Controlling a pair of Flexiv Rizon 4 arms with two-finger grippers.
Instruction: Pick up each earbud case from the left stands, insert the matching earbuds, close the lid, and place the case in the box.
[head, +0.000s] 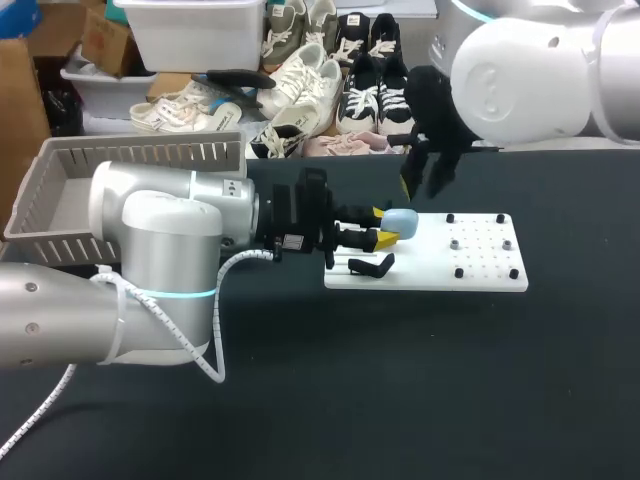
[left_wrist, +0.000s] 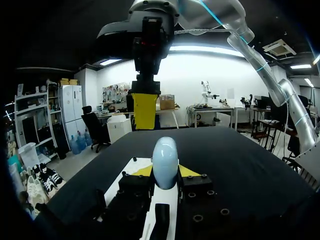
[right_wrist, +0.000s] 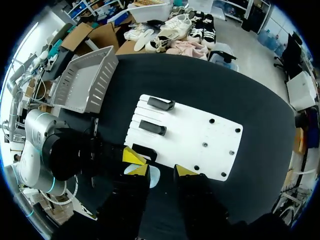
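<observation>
Black worktop (head: 420, 380) carries a white stand board (head: 480, 270). Over its left end, the left claw (head: 385, 230) is closed on the earbud case (head: 402, 222) from both sides. The right claw (head: 428, 172) hangs just above, fingers apart and empty. Pinched only at the tips, the case could twist free, or the claws could clash. It is a smooth, pale-blue pebble (lid apparently shut).

One case (head: 401, 222), one board (head: 485, 273), one box (head: 62, 203)
</observation>
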